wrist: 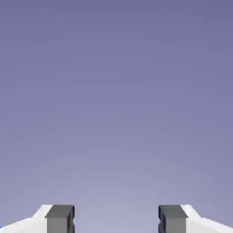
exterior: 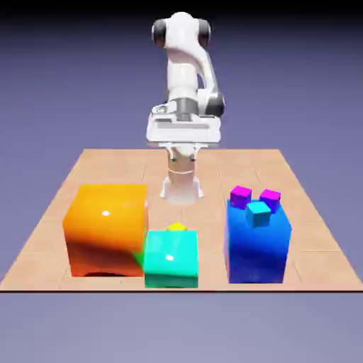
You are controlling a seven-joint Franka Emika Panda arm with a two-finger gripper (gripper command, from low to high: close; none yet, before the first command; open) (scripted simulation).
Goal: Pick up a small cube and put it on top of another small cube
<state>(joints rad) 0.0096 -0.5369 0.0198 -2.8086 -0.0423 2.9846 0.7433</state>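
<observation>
The small yellow cube (exterior: 176, 227) sits on top of the teal block (exterior: 171, 259), near that block's far edge, between the big orange block (exterior: 106, 228) and the blue block (exterior: 258, 241). It looks rigid, light and smooth-sided, so it should suit a pinch across two opposite flat faces, centred so it does not twist out; only its top shows in the exterior view, so its exact shape is hard to confirm.

The tool (wrist: 116, 220) stands wide with nothing between its fingers (wrist: 59, 218), and the hand view shows only the plain backdrop. The cube lies well apart from the tool, lower down on the worktop (exterior: 106, 166) and nearer the camera.
</observation>
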